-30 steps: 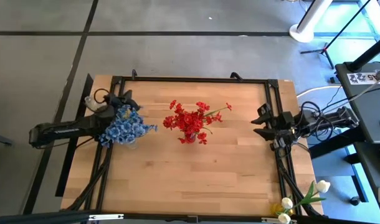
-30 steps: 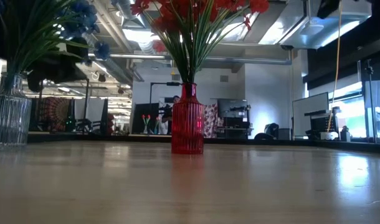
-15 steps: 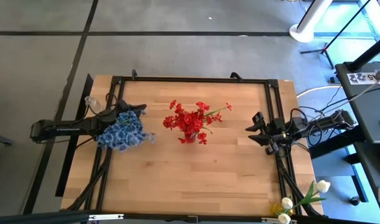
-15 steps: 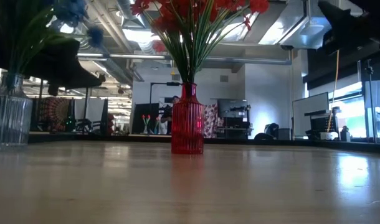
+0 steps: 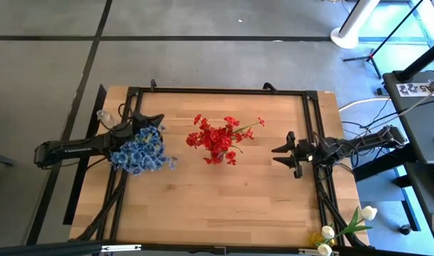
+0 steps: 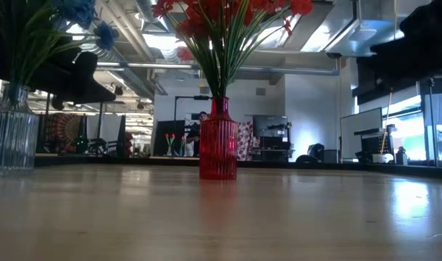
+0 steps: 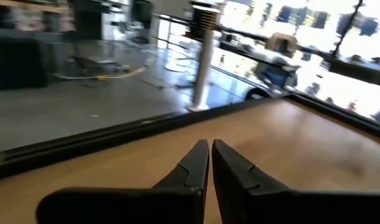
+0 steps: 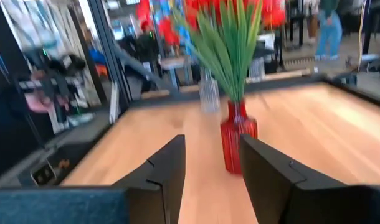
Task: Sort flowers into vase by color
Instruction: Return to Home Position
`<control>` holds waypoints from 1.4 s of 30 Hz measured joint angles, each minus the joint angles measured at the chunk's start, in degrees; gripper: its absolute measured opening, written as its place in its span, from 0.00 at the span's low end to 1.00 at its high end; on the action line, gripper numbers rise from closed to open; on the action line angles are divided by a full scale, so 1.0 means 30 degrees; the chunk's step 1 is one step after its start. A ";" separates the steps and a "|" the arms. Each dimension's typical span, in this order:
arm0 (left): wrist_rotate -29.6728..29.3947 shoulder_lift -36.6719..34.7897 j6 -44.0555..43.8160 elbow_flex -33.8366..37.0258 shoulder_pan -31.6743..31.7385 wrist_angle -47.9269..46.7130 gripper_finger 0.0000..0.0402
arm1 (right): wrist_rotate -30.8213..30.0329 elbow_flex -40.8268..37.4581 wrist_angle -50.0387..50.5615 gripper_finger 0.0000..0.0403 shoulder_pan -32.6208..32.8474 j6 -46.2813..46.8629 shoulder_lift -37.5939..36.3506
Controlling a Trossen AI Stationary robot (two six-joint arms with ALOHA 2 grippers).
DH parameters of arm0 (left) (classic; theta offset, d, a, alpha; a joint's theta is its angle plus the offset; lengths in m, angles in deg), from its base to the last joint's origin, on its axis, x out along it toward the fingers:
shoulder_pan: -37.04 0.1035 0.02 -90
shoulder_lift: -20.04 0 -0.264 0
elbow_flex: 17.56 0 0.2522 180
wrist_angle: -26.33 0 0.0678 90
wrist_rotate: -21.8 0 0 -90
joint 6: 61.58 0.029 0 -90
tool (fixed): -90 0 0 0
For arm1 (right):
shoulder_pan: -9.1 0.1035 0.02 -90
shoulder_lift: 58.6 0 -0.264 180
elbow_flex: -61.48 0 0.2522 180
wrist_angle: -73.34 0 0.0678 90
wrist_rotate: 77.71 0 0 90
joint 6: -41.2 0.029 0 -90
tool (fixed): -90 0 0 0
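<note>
My left gripper (image 5: 155, 119), fingers together and empty, sits 1 o'clock of the blue artificial flowers (image 5: 137, 151); my right gripper (image 5: 276, 152), spread and empty, 3 o'clock of the red artificial flowers (image 5: 217, 136).

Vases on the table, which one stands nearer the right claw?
The red vase with red flowers, central, facing the right claw. The clear vase of blue flowers stands far left, beside the left claw.

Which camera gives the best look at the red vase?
The low view: the red vase stands whole, side-on. The high view shows mostly its red flowers; the right wrist view catches it too; the left wrist view misses it.
</note>
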 joint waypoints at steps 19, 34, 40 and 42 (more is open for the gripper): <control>0.7105 0.0036 0.1269 0.0007 0.4929 0.1319 0.05 | 0.0222 -0.0029 0.4477 0.37 0.0000 -0.0024 0.0000; 0.7105 0.0036 0.1292 0.0007 0.4921 0.1319 0.05 | 0.0350 -0.0051 0.4379 0.37 0.0015 -0.0009 -0.0634; 0.7097 0.0036 0.1285 0.0007 0.4900 0.1369 0.05 | 0.0338 -0.0051 0.4483 0.37 0.0015 -0.0014 -0.0541; 0.7097 0.0036 0.1285 0.0007 0.4900 0.1392 0.05 | 0.0350 -0.0051 0.4495 0.37 0.0007 -0.0010 -0.0517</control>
